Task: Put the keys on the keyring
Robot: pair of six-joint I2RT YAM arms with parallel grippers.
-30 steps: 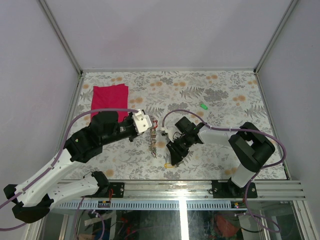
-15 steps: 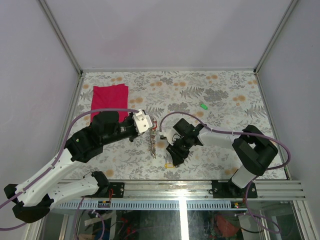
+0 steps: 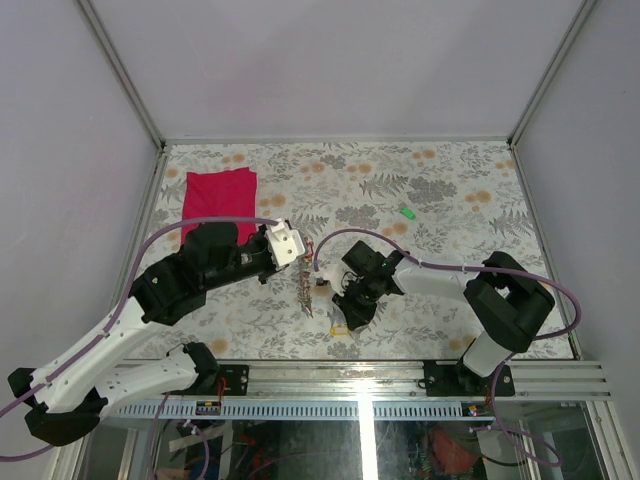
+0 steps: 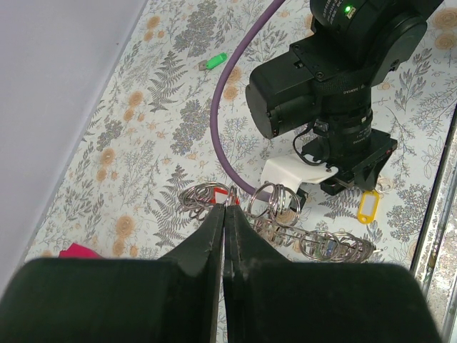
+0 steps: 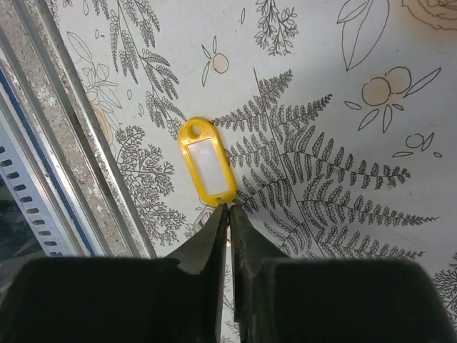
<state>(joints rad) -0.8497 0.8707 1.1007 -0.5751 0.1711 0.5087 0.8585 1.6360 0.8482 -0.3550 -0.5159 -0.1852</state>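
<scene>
Yellow plastic, one key tag [image 5: 206, 161] with a white insert lies nearest, by the near rail of the floral table [image 3: 450, 180]; the right gripper [image 5: 228, 211] has its jaws drawn almost together, a thin slit left, tips at the tag's end, and whether they pinch it cannot be told; just beyond, to the left, is the keyring [image 4: 275, 206], a tangle of silver wire rings too overlapped to count; the left gripper [image 4: 226, 209] is pressed fully closed, tips at that tangle; farther right lies one green key tag [image 3: 407, 212]; far left, one red cloth [image 3: 218, 200].
</scene>
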